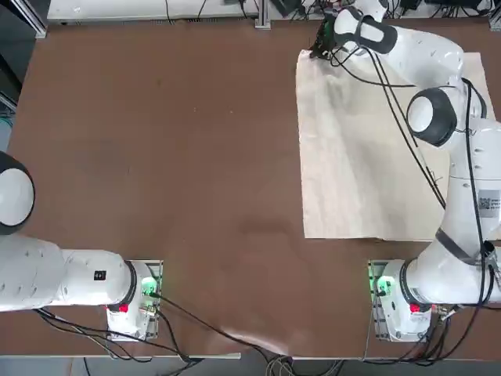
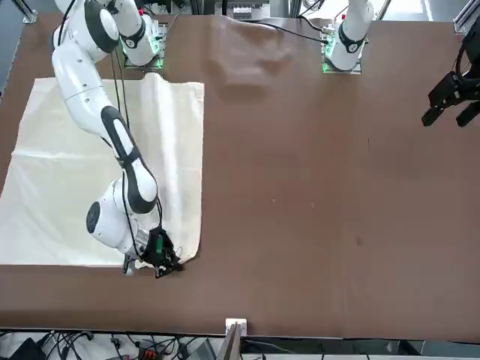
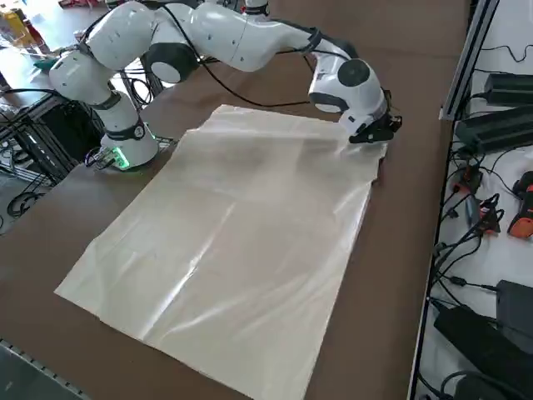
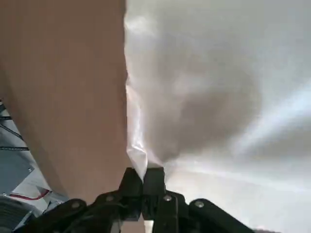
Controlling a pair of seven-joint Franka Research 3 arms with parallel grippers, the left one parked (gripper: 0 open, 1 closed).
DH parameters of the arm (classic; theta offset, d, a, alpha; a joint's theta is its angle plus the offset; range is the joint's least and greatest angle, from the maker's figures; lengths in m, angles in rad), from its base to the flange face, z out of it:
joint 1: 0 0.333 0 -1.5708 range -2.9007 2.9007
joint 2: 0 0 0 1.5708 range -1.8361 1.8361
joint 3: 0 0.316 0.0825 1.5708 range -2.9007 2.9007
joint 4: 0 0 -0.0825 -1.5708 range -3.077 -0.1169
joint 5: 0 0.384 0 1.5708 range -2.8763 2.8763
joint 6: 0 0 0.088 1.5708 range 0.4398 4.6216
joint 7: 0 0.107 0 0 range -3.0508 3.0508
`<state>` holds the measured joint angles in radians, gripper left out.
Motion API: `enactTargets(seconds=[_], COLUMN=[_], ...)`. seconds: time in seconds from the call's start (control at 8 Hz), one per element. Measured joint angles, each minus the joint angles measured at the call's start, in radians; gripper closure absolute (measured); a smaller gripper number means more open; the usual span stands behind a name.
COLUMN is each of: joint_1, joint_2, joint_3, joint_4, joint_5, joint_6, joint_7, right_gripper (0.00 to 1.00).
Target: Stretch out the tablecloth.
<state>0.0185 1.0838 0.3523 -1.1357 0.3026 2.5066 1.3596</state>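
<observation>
The right gripper [image 4: 144,175] of a robot arm [image 3: 241,42], its 2 fingers pressed together, pinches the edge of a cream tablecloth [image 3: 241,250] on a brown table [image 1: 156,157]. Seen from overhead, the arm covers much of the cloth's right part, and the gripper's fingertips cannot be made out against the dark hardware around them. The arm and its black cables [image 2: 124,195] also hide a strip of the cloth from the front. The wrist view takes in only a portion of the fabric, the rest cut off by the frame, and the stretch directly behind the 2 fingers is hidden.

From overhead, the gripper is at the cloth's far left corner, and the sheet extends from there to the right and back toward the arm's base [image 1: 407,298]. The cloth lies on the right part of the table, broadly spread, with soft creases across it. At the fingers, the fabric gathers into a narrow, puckered fold.
</observation>
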Motion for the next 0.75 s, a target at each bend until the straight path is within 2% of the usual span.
enactTargets(seconds=[0.75], joint_1=[0.012], joint_2=[0.006], joint_3=[0.000], joint_4=[0.001], joint_5=[0.011], joint_6=[-0.001], joint_7=[0.002], right_gripper=[0.94])
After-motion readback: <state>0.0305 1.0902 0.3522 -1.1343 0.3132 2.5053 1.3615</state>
